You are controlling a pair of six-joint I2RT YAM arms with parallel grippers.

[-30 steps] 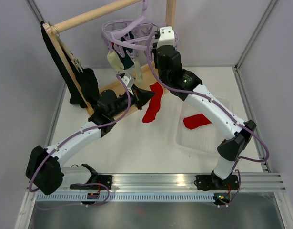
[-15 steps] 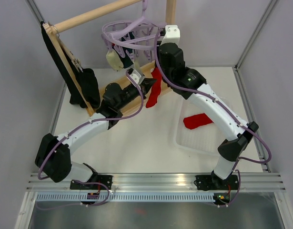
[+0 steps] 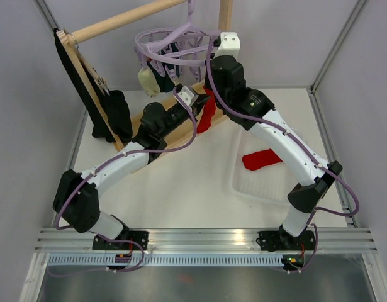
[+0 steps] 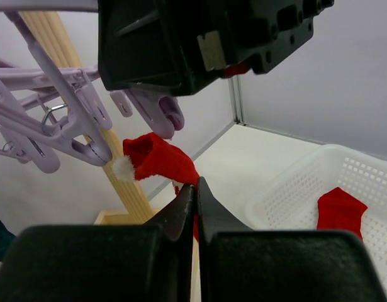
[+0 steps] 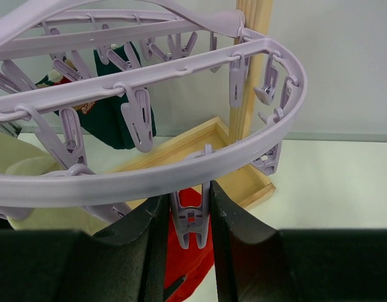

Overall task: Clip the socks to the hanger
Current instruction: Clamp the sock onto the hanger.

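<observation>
1. Work remains: one red sock (image 3: 261,159) lies unclipped in the white basket (image 3: 240,189) on the desk (image 3: 180,189).
2. Left tool (image 4: 196,189), clenched on a second red sock (image 4: 158,160), holds it up just below the hanger's clips, not yet pegged.
3. Right tool (image 5: 189,207) squeezes a lavender clip (image 5: 193,229) under the rim of the hanger (image 5: 180,173).
4. Farther back, a cream sock (image 3: 146,80) and a teal sock (image 3: 163,69) already hang clipped.
</observation>
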